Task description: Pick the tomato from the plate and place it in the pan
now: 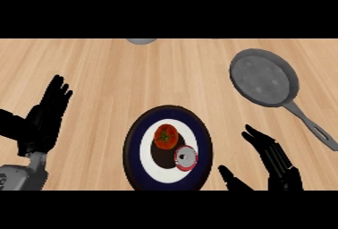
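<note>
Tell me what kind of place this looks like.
Probably a kitchen counter: a wooden worktop, a grey frying pan on it, and a plate holding a tomato.

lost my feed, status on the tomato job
Left hand resting open, right hand open beside plate. Tomato on plate, untouched. Nothing between plate and pan.

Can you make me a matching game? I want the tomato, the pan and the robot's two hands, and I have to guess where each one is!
Things:
1. tomato
2. pan
3. left hand
4. right hand

Places:
A. just right of the plate, fingers open
B. lying on the plate
C. far right of the counter, nothing in it
D. near the left edge, fingers up

Pairs: 1-B, 2-C, 3-D, 4-A
</note>
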Controlling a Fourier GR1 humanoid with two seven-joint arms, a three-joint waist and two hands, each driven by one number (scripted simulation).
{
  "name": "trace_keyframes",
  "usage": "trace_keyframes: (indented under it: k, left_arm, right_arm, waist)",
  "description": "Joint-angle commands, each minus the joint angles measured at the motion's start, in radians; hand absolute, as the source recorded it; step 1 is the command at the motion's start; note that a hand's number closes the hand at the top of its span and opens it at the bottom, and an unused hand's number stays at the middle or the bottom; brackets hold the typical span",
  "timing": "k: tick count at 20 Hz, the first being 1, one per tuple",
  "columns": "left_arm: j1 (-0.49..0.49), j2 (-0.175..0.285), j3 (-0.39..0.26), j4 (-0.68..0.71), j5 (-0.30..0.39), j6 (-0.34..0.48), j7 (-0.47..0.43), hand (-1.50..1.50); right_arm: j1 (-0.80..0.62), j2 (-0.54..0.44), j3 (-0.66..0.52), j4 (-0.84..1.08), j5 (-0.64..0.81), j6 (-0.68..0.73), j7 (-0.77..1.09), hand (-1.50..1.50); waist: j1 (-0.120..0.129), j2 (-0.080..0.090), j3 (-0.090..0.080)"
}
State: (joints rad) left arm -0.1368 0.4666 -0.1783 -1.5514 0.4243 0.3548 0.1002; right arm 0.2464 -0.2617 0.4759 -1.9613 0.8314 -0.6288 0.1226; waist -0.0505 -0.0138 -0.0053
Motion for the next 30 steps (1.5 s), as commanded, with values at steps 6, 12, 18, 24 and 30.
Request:
trace_keyframes:
  k: [6, 12, 18, 24, 30]
  left_arm:
    - [-0.030, -0.001, -0.008, -0.017, -0.013, -0.020, 0.027, 0.00]
    - [-0.069, -0.009, -0.009, -0.015, -0.014, -0.032, 0.055, 0.00]
    - [-0.062, -0.031, -0.016, -0.030, -0.032, -0.011, 0.057, 0.00]
    - [-0.074, -0.025, 0.010, -0.006, -0.023, -0.048, 0.078, 0.00]
    - [-0.088, -0.071, -0.014, 0.046, -0.057, -0.041, 0.036, 0.00]
  right_arm:
    - [-0.052, 0.129, 0.161, -0.192, 0.507, 0.445, 0.413, -1.50]
    - [-0.286, 0.257, 0.189, -0.054, 0.626, 0.795, 0.632, -1.50]
    - [-0.367, 0.261, 0.246, 0.019, 0.437, 1.069, 0.868, -1.50]
    - [-0.487, 0.261, 0.328, 0.123, 0.245, 1.120, 1.073, -1.50]
    - [-0.643, 0.261, 0.328, 0.247, 0.206, 1.187, 1.149, -1.50]
  waist:
    - [0.050, 0.012, -0.002]
    - [0.068, 0.017, 0.002]
    - [0.068, 0.016, 0.004]
    - [0.064, 0.015, 0.004]
    - [0.062, 0.018, 0.002]
